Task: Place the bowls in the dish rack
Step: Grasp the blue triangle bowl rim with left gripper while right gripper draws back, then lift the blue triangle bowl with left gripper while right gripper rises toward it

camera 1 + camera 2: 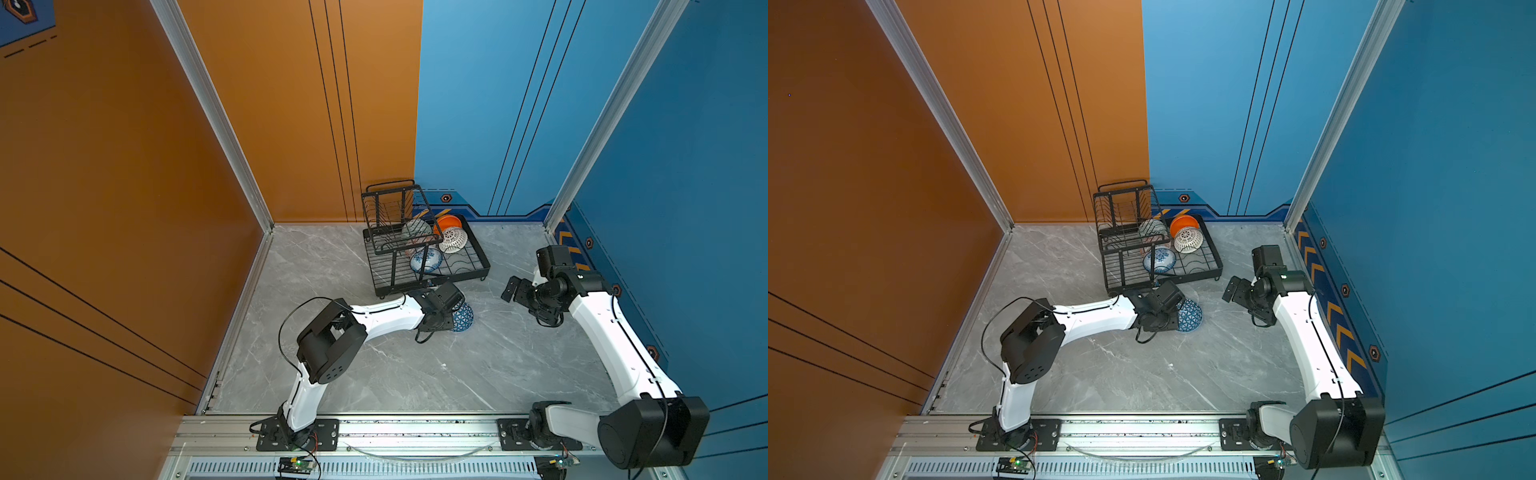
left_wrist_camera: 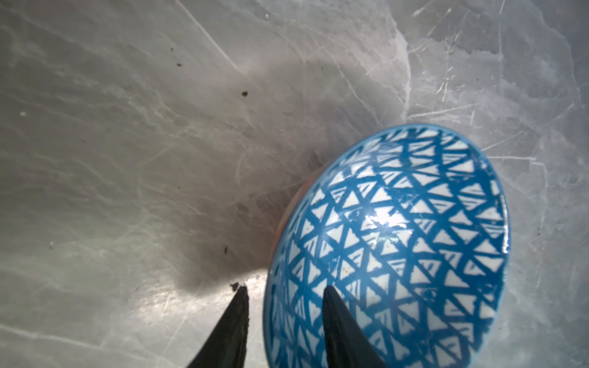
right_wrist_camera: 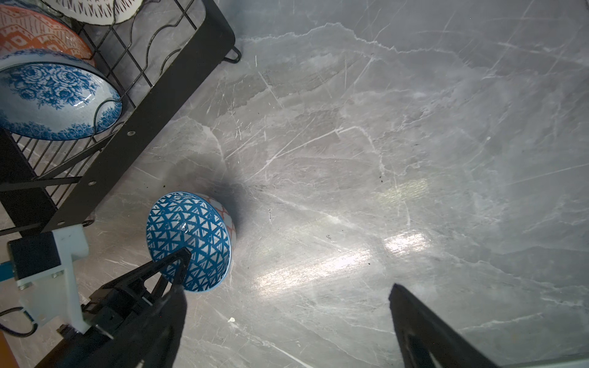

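Clearly tilted bowl [image 2: 398, 239], blue-white triangles, glossy

Left arm [image 1: 386, 314], white shells with black joints: rises from its base at the near edge, elbow bent high, forearm reaching inward and away from the base, wrist pitched down. The left jaws are narrowed and straddle the wall of a tilted blue-and-white triangle-patterned round bowl [image 2: 398, 239], one inside it and one outside with a sliver of gap at the tip, so a firm pinch cannot be confirmed. Right arm [image 1: 598, 332], same build: shoulder low at the near edge, long link sloping up and back along the right side, wrist turned toward the middle; right jaws spread wide, nothing between them, hanging free.
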